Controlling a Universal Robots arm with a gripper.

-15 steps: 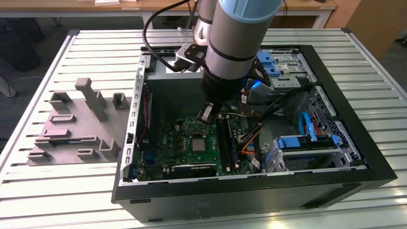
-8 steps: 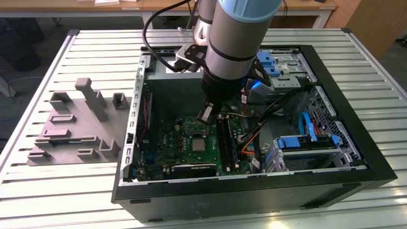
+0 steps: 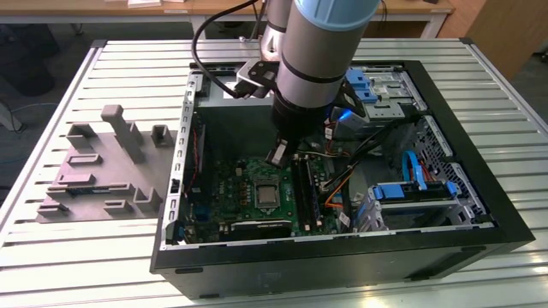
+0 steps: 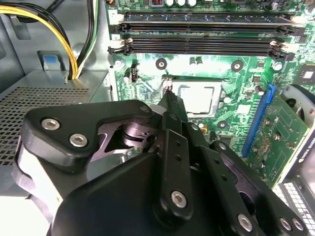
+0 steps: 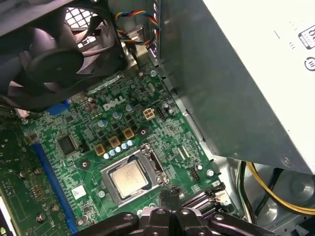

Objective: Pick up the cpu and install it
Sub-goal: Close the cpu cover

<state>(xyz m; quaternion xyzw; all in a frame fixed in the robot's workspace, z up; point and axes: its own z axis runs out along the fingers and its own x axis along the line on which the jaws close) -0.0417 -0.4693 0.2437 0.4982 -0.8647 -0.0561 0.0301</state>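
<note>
Cpu point(image 5: 129, 178) seated in motherboard point(image 5: 74, 147) socket, gripper point(image 5: 170, 194) just above it, fingers closed together, holding nothing.

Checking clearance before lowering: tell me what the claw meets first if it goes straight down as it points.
Probably the green board right beside the socket, near the chip; the claw tip hangs at the socket's edge. Depth is unclear.

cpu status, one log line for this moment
cpu: seated in socket | end effector: above board beside socket, holding nothing | case: open
</note>
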